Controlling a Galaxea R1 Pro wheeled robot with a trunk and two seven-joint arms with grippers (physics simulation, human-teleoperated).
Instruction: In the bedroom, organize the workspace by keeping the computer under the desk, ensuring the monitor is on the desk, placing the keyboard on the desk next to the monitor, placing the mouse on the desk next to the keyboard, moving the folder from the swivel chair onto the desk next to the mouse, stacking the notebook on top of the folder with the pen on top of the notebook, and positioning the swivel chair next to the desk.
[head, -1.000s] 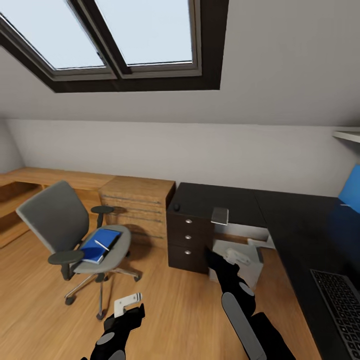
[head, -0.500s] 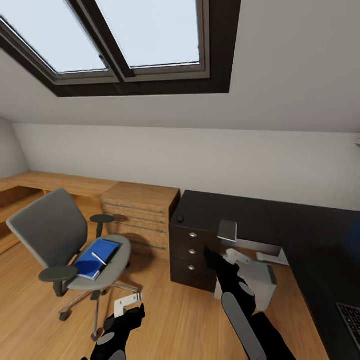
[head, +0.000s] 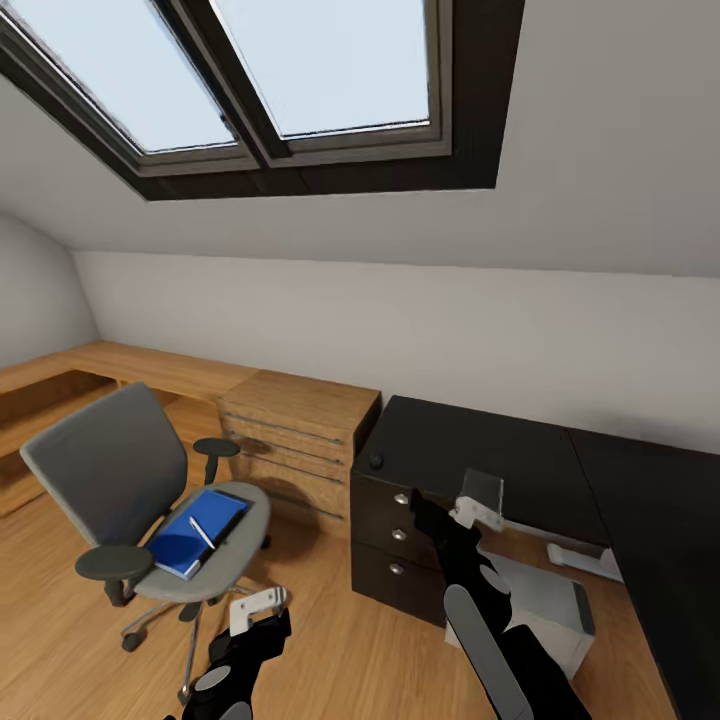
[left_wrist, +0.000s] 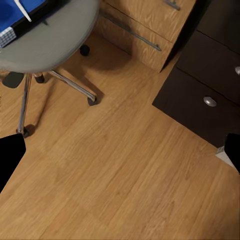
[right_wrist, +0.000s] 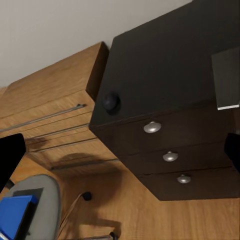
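Note:
The grey swivel chair (head: 118, 478) stands on the wood floor at the left. On its seat lies a blue folder (head: 198, 531) with a white pen (head: 203, 533) on top; the left wrist view shows the folder (left_wrist: 20, 15) at the seat's edge. A small black mouse (head: 376, 461) sits on the black desk (head: 480, 445) near its left corner, and the right wrist view has the mouse (right_wrist: 111, 101) above the drawers. The grey computer tower (head: 548, 608) stands under the desk. My left gripper (head: 255, 622) hangs open over the floor. My right gripper (head: 466, 516) is open before the drawers.
Black drawers (head: 392, 540) form the desk's left end, with a wooden drawer cabinet (head: 295, 440) beside them. A wooden counter (head: 90, 365) runs along the left wall. A grey flat slab (head: 481, 488) lies at the desk's front edge. Bare floor (left_wrist: 125, 165) lies between chair and drawers.
The whole view has swung left and closer: the keyboard and the blue screen at the right have left the picture. Both arms hold the same pose.

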